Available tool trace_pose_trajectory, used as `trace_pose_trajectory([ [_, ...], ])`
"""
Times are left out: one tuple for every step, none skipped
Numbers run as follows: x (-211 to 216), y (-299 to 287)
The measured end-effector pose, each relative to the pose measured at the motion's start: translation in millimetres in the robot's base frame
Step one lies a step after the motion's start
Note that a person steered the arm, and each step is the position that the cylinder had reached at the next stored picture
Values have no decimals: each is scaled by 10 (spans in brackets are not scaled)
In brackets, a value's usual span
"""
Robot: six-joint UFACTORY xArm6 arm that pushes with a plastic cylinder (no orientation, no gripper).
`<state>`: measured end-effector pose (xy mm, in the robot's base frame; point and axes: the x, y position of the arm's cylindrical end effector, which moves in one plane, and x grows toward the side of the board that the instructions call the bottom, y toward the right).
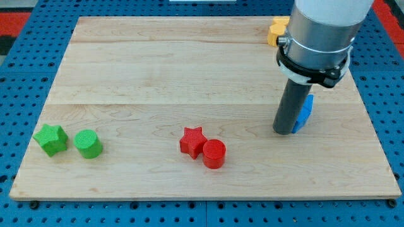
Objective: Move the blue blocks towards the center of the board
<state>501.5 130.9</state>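
Nearest the camera, roughly mid-board, there's a red cylinder (214, 153) touching a red star (192, 140) that sits just to its left and a hair farther back. Way over at the near left, a green cylinder (88, 144) sits right beside a green star (51, 139).

Further back on the right side, my tip (283, 131) is planted on the wooden board (158, 69), pressed against the left side of a blue block (304, 113). The rod covers most of that block, so I can't make out its shape. It's a bare rod, so it isn't holding anything, just touching. At the far right edge a yellow block (276, 30) peeks out from behind the arm.
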Motion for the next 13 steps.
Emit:
trace_pose_trajectory([
  [452,-10],
  [842,164],
  [433,580],
  [-7,602],
  [-287,340],
  [-514,-28],
  [-539,-334],
  [-539,-502],
  [-540,-555],
  [-540,-193],
  [-438,448],
  [-316,657],
  [-710,749],
])
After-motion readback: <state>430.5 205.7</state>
